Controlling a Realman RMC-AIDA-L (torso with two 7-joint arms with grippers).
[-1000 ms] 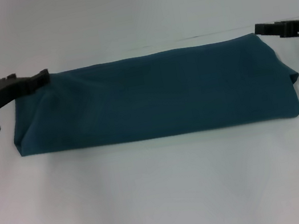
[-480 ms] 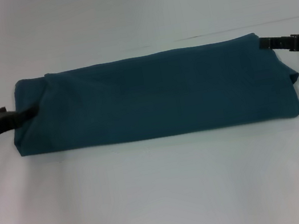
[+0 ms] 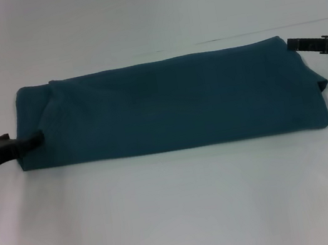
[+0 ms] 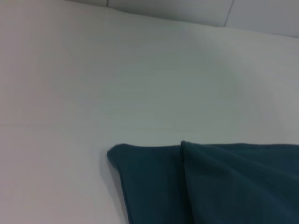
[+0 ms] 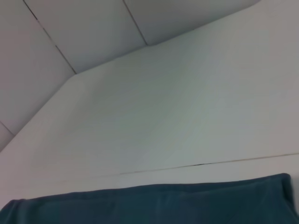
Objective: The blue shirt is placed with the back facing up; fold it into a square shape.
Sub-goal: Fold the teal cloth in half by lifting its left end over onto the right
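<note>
Shirt point(image 3: 167, 106) lies as a long folded band across the table point(image 3: 179, 208). My left gripper point(image 3: 35, 139) touches its left edge, my right gripper point(image 3: 293, 44) its far right corner; I can't tell whether either is open or closed. I'd pinch all layers before folding across.

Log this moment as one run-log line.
blue shirt: folded into long band on table | left gripper: at shirt's left end | right gripper: at far right corner

Soft even light, faint shadows, mild blur, no glare
</note>
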